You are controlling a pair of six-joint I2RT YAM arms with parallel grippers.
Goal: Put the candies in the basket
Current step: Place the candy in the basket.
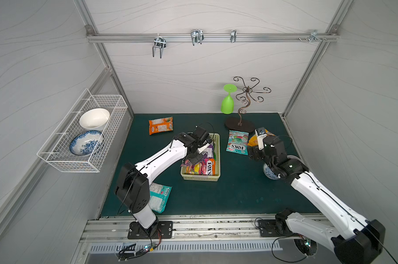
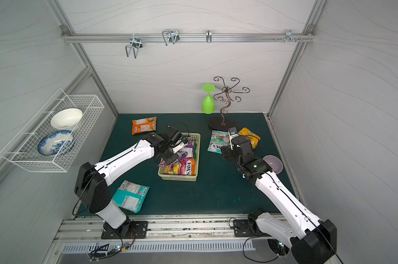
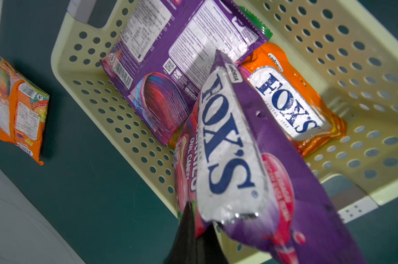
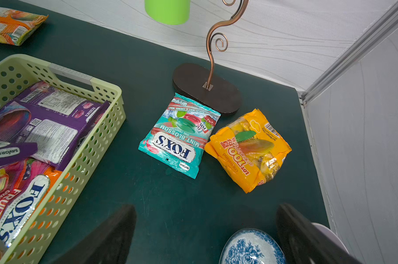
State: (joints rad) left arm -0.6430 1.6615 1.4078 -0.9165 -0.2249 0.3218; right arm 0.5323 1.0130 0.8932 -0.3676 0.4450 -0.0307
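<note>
Left fingers (image 3: 188,233) pinch purple FOX'S packet (image 3: 230,146) over pale yellow-green perforated basket (image 3: 330,34); right fingers (image 4: 115,228) spread; teal packet (image 4: 179,137) touches dark oval stand base (image 4: 207,91).

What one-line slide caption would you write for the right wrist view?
Open right hand above the green mat, facing a teal mint packet and a yellow packet, with the part-filled basket alongside.

Candies (image 3: 230,146): glossy, crinkled film. Basket (image 1: 200,178): matt perforated plastic. Table (image 1: 216,196): matt, faintly rough. Stand (image 4: 188,77): smooth metal.
</note>
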